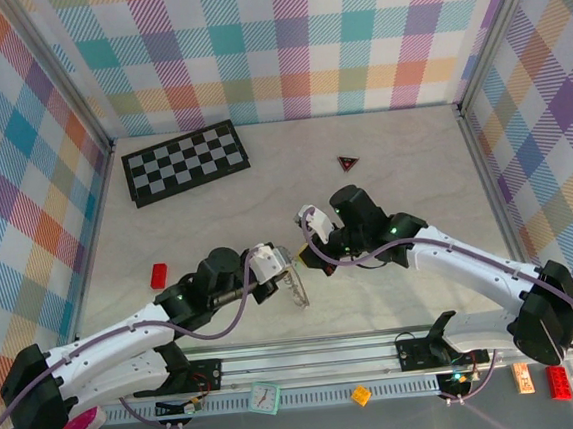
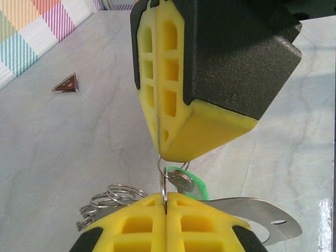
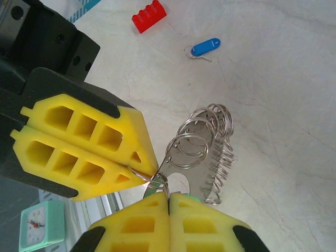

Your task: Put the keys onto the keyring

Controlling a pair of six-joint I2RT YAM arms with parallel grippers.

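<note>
Silvery keyring [image 1: 295, 286] in the top view hangs just under my left pincer [image 1: 277, 265], mid-bench [image 1: 403, 164]. My right pincer [image 1: 313, 254] meets it nearly tip to tip.

Left wrist view: left pincer is closed on a thin wire loop [image 2: 163, 181] of the keyring, and right pincer is closed on the same loop from above. Green key [image 2: 195, 185] sits at that loop, touching it; can't tell if it is fully threaded.

Right wrist view: same pinch, with the keyring's other loops and plate fanned out beyond. Blue key [image 3: 206, 47] lies loose on the bench, well apart, near a red brick [image 3: 148, 16].

Risks, my guess:
- Two closed pincers share one thin wire, so any drift apart bends it or pops it free.
- The green key drops if it is only half on.
- Letting go to fetch the blue key lets the keyring swing or fall.
</note>
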